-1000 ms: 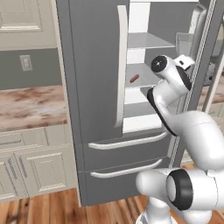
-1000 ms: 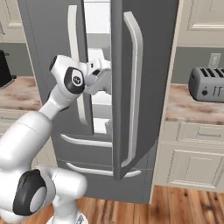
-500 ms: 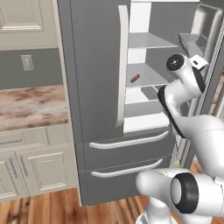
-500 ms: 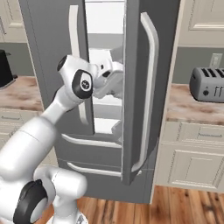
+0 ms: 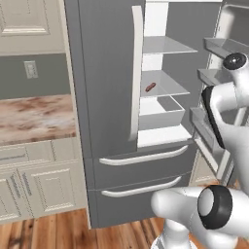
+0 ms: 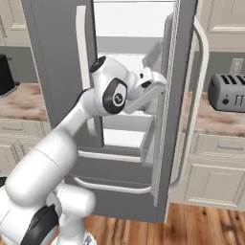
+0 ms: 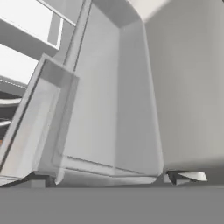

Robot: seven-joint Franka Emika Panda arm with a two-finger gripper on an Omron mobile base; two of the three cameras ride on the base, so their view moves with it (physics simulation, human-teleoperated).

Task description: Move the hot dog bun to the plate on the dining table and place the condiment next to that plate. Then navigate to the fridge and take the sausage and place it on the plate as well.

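Lying on fridge (image 5: 107,97) shelf, sausage (image 5: 150,87), jaws apart

Cream cabinets (image 5: 39,182) under a marbled counter (image 5: 36,116), wood floor (image 6: 191,225), grey wall, and apparently a toaster (image 6: 228,92).

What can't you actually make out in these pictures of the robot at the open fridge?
- The sausage on the fridge shelf, left base view: too small to show detail.
- The gripper, hand view: just its fingertips rise at the bottom edge; a door bin fills the space ahead.
- The toaster, right base view: cut off by the right edge.
- The fridge's top: cut off by the upper edge in both base views.
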